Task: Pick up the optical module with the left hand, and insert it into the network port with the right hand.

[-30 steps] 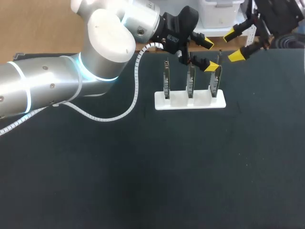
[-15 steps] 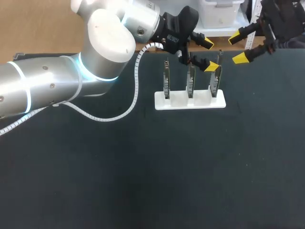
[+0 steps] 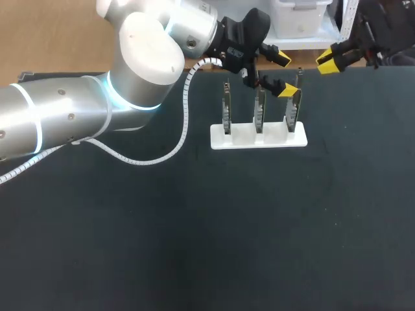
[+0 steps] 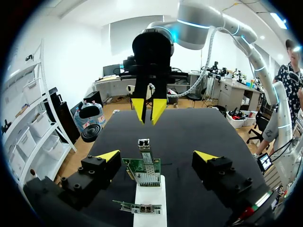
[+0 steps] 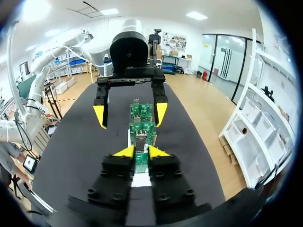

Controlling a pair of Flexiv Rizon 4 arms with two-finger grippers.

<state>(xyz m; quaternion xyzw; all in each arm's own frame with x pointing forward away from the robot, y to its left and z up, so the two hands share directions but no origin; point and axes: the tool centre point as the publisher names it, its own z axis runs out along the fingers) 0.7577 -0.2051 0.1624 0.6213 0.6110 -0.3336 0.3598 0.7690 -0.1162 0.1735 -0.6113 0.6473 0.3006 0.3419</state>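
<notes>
A white holder (image 3: 243,138) carries three upright green cards (image 3: 259,111). The right-hand card bears a silver optical module (image 3: 297,79) at its top, which also shows as the silver module (image 4: 143,142). My left gripper (image 3: 282,74) hangs open over the holder's right end, its fingers wide apart with nothing between them. In the left wrist view this left gripper (image 4: 157,156) straddles the row of cards without touching. My right gripper (image 3: 332,61) is at the table's far right edge, apart from the holder, shut on nothing. In its own view the right gripper (image 5: 141,151) faces the cards (image 5: 141,113).
The black table (image 3: 194,227) spreads bare in front of the holder. My left arm (image 3: 78,110) and its white cable (image 3: 185,123) cross the far left part.
My right gripper has drawn back from the holder toward the far right and its fingers have come together. The left arm and the cards have kept still.
</notes>
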